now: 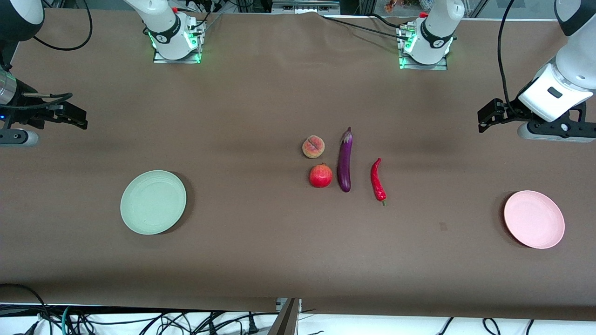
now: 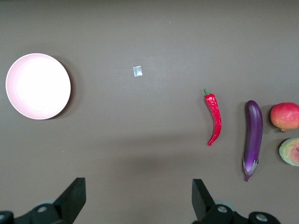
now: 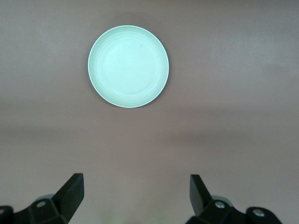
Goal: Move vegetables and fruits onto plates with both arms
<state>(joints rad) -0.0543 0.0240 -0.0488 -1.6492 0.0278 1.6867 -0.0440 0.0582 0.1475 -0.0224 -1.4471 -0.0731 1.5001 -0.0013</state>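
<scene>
A peach [image 1: 313, 147], a red pomegranate-like fruit [image 1: 321, 176], a purple eggplant [image 1: 345, 160] and a red chili [image 1: 377, 180] lie together mid-table. The peach is farther from the front camera than the red fruit. The green plate [image 1: 153, 202] sits toward the right arm's end and the pink plate [image 1: 534, 219] toward the left arm's end; both are bare. My left gripper [image 1: 556, 131] hangs high over bare table at its end, open and empty [image 2: 138, 186]. Its wrist view shows the pink plate [image 2: 38, 86], chili [image 2: 214, 119] and eggplant [image 2: 252, 137]. My right gripper [image 1: 60, 123] is open and empty [image 3: 136, 184], high above bare table.
A small pale scrap [image 1: 443, 226] lies on the brown cloth between the chili and the pink plate, and it shows in the left wrist view [image 2: 137, 71]. The two arm bases [image 1: 177, 42] stand along the table edge farthest from the front camera. Cables hang below the table's front edge.
</scene>
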